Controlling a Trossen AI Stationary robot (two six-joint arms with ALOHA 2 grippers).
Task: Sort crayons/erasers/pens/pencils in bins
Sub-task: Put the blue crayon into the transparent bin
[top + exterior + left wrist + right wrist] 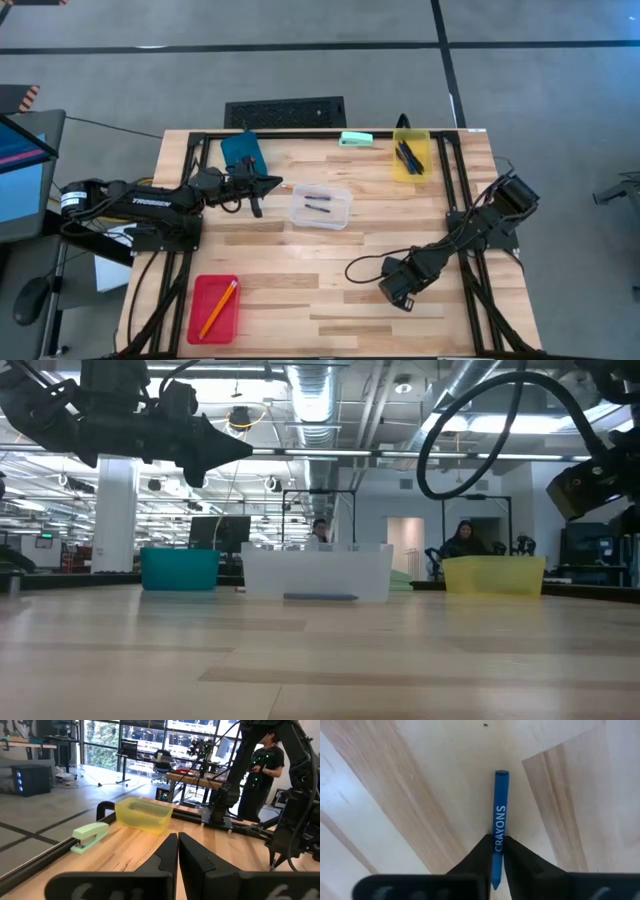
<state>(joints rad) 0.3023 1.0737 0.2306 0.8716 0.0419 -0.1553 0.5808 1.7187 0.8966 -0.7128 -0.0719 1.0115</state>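
My right gripper (398,290) hangs over the table's near-right part, shut on a blue crayon (500,805) marked CRAYONS. My left gripper (275,184) is shut and empty, raised above the table (245,448) between the blue bin (243,152) and the clear bin (321,207). The clear bin holds two short dark-blue sticks (318,202). Dark-blue pens (408,155) lie in the yellow bin (411,137) by the far edge. An orange pencil (218,307) lies in the red bin (200,320) near the near-left corner. No erasers show. My right gripper pinches the crayon between its two fingertips (485,852), on the part near its pointed end (499,837). The crayon lies across the fingers, its flat end sticking out past them. Whether that end touches the wood, I cannot tell.
A mint-green stapler (355,139) lies at the far edge between the blue and yellow bins. Black frame rails (455,180) run along both table sides. Bare wood spreads across the near middle. A person (262,770) stands beyond the table's right side.
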